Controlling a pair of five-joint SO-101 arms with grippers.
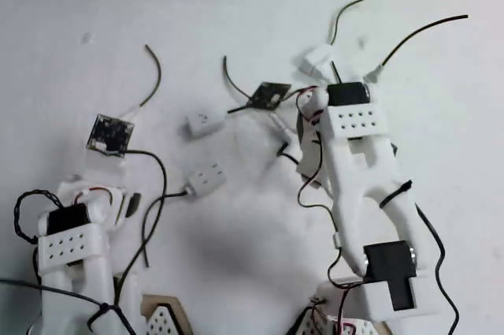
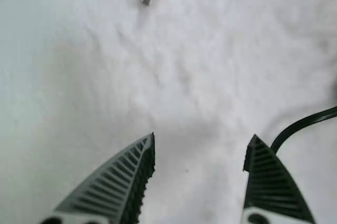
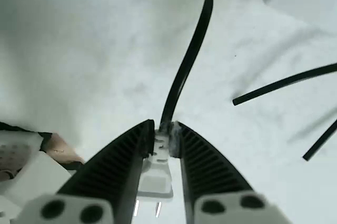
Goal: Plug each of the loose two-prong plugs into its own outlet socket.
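Looked down, from the high view, on a white surface (image 1: 71, 51) strewn with loose cords (image 1: 160, 75), with one outlet socket (image 1: 203, 124) and a second socket (image 1: 207, 179) lying between the two arms. Found, in the left wrist view, the left gripper (image 2: 203, 136) with jaws released over bare surface, grasping nothing, a black cord (image 2: 305, 126) just beside one tip. Caught, in the right wrist view, the right gripper (image 3: 161, 124) with jaws clenched on a white two-prong plug (image 3: 156, 174), pinched near its cord end. Lay lengthwise along the jaws, prongs aimed back toward the wrist, the plug cord (image 3: 195, 50) running out ahead. Risked, so held, meeting a socket cord-first. Risked, too, swivelling in so narrow a pinch, or being pulled askew by that cord.
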